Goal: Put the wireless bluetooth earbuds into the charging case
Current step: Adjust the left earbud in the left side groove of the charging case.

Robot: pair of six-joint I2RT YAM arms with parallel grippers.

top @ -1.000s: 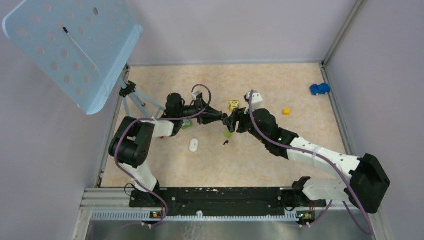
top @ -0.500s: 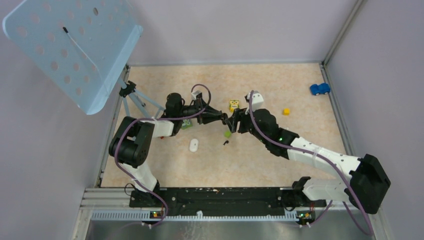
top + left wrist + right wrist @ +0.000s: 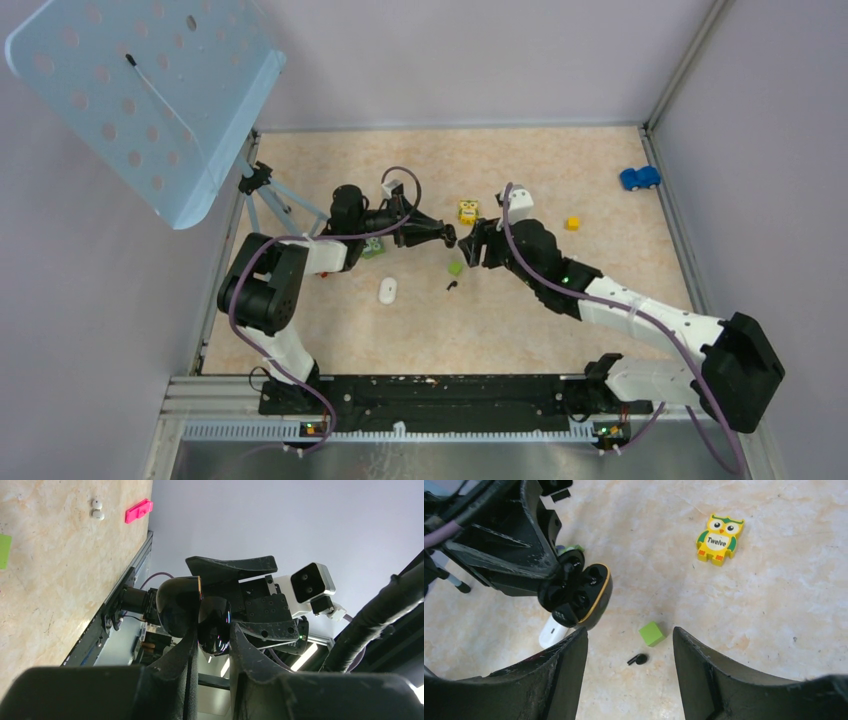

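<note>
My left gripper is shut on the open black charging case, which has a yellow rim, and holds it above the table. In the left wrist view the fingers clamp the glossy case. Its wells look dark, and I cannot tell whether an earbud sits inside. One black earbud lies on the table by the green cube; it also shows in the top view. My right gripper is open and empty, just right of the case and above the loose earbud.
A yellow owl block lies beyond the cube. A white oval piece lies left of the earbud. A yellow cube and a blue toy car lie at the right. A light blue perforated panel stands at the back left.
My right gripper has drawn back a little to the right, away from the case. The left gripper and the case have barely moved.
</note>
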